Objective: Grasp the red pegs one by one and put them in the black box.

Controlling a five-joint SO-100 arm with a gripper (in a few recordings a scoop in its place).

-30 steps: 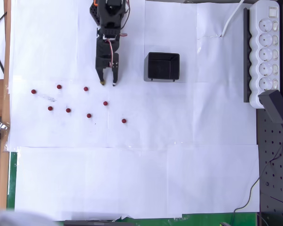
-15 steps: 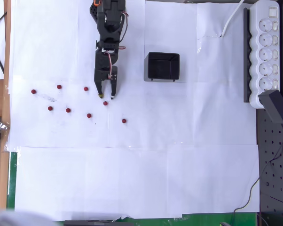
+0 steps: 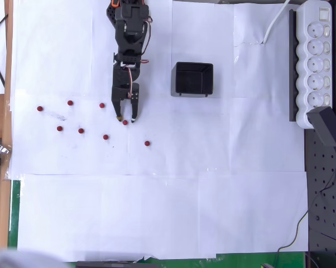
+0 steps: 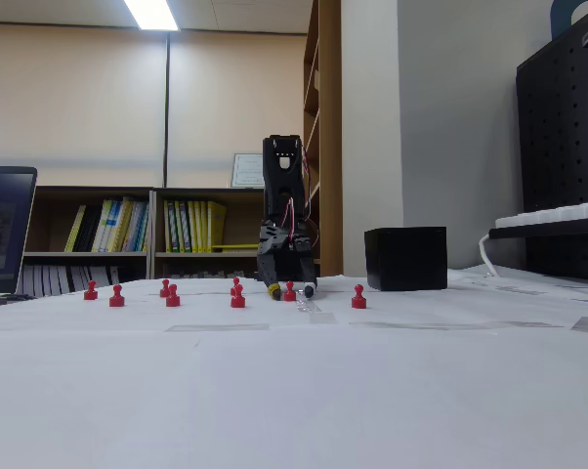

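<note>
Several small red pegs stand on the white paper. In the overhead view one red peg point(image 3: 125, 122) sits between the fingertips of my black gripper point(image 3: 126, 119), which is open and straddles it. Others stand to its left, such as a peg point(image 3: 101, 105) and a peg point(image 3: 105, 137), and one peg point(image 3: 147, 143) is lower right. The black box point(image 3: 192, 79) sits right of the arm. In the fixed view the gripper point(image 4: 290, 291) is lowered to the table with the peg point(image 4: 290, 290) between its jaws, and the black box point(image 4: 405, 258) is to the right.
A white power strip point(image 3: 316, 61) and a black plug adapter point(image 3: 326, 125) lie along the right edge in the overhead view. The wooden table edge point(image 3: 9, 84) runs down the left. More pegs, like one peg point(image 3: 39, 108), spread toward it.
The gripper has moved down the overhead picture, from beside the upper pegs to around the peg second from the right. It has stayed open.
</note>
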